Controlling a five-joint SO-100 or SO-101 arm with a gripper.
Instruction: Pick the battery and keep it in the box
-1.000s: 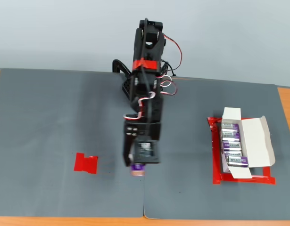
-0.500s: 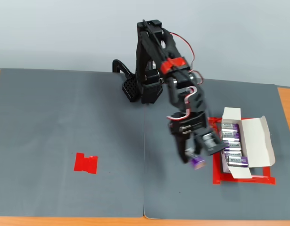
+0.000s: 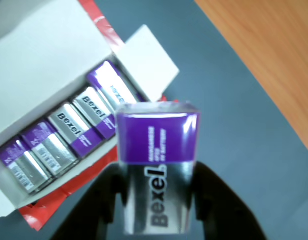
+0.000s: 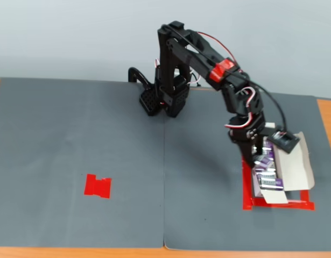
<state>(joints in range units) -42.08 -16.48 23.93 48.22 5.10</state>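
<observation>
battery held over the box

the jaws are clamped on the battery (image 3: 158,172), one dark finger (image 3: 106,200) on each side of it. in the wrist view the battery fills the middle of the picture, purple end away from the camera and silver label with dark "bexel" lettering nearer. the gripper (image 3: 159,220) holds it in the air, clear of the mat (image 3: 219,100).

in the fixed view the gripper (image 4: 260,156) hangs above the upper part of the box (image 4: 294,169), and the battery (image 4: 263,159) shows only as a small purple patch under the fingers.

just behind the held battery in the wrist view lies the open white box (image 3: 38,65), with a row of batteries (image 3: 68,135) packed side by side in it, purple and silver like the held one. one white flap (image 3: 146,62) stands out beside the row.

the box sits within a red tape outline (image 4: 273,204) on the right of the grey mat in the fixed view. well apart on the left of the mat is a flat red tape mark (image 4: 98,186). the arm (image 4: 208,64) reaches from its base (image 4: 160,99) at the back of the mat over to the box. orange table (image 3: 274,65) shows past the mat's edge.
</observation>
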